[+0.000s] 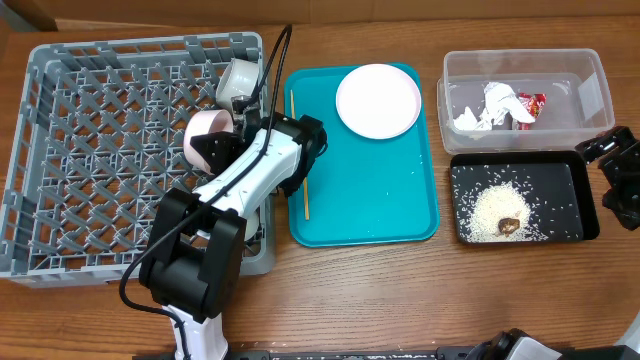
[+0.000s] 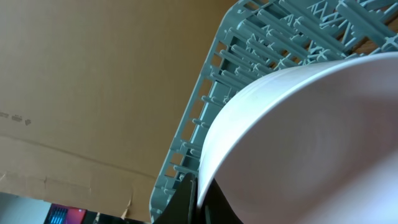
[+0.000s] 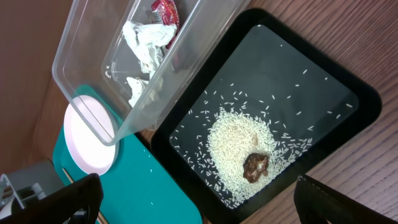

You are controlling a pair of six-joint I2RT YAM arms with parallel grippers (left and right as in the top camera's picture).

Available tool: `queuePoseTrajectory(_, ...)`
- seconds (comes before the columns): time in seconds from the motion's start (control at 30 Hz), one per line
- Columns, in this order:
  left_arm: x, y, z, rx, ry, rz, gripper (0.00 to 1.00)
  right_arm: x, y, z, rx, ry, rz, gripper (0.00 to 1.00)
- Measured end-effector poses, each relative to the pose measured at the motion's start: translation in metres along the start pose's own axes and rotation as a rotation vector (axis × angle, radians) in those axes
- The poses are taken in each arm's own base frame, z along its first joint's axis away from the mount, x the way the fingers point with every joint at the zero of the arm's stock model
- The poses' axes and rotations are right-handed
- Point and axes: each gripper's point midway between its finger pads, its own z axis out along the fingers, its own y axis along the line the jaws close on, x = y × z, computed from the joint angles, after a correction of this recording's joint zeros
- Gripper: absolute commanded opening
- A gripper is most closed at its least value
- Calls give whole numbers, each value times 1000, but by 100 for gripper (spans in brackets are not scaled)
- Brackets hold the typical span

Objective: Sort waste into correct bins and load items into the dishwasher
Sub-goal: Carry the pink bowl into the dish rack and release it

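1. One white bowl (image 1: 208, 138) is pinched by its rim in the left gripper (image 2: 198, 200), tilted over the dish rack (image 1: 90, 150) near its 3 o'clock wall.
2. Best lowered slowly into a free grid cell, clear of the white vessel (image 1: 238, 80) at the bowl's 12 o'clock.
3. Far right, the right gripper (image 1: 615, 178) hangs spread wide beside the black tray (image 1: 585, 200).

I read it as robot lab mock-up of kitchen chore. Plain cardboard sheet (image 2: 93, 74) walled wooden bench (image 1: 400, 300). Black-and-white robot arm (image 1: 240, 180) reached over bench. Dishwashing props sat on it: grey dish rack (image 1: 100, 150), teal tray (image 1: 370, 190), clear tub (image 1: 560, 75).
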Motion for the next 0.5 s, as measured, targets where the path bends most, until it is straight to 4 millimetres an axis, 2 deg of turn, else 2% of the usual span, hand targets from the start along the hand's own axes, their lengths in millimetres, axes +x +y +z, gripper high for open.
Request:
queuePoseTrajectory(0.17, 0, -3, -5, 12, -8, 34, 17, 0, 0, 0, 0, 0, -1, 100)
queuePoseTrajectory(0.2, 0, -4, -7, 17, -10, 51, 27, 0, 0, 0, 0, 0, 0, 100)
queuePoseTrajectory(0.33, 1, -8, -14, 38, -15, 106, 30, 0, 0, 0, 0, 0, 0, 100)
queuePoseTrajectory(0.5, 6, -19, -26, 107, 14, 133, 50, 0, 0, 0, 0, 0, 0, 100)
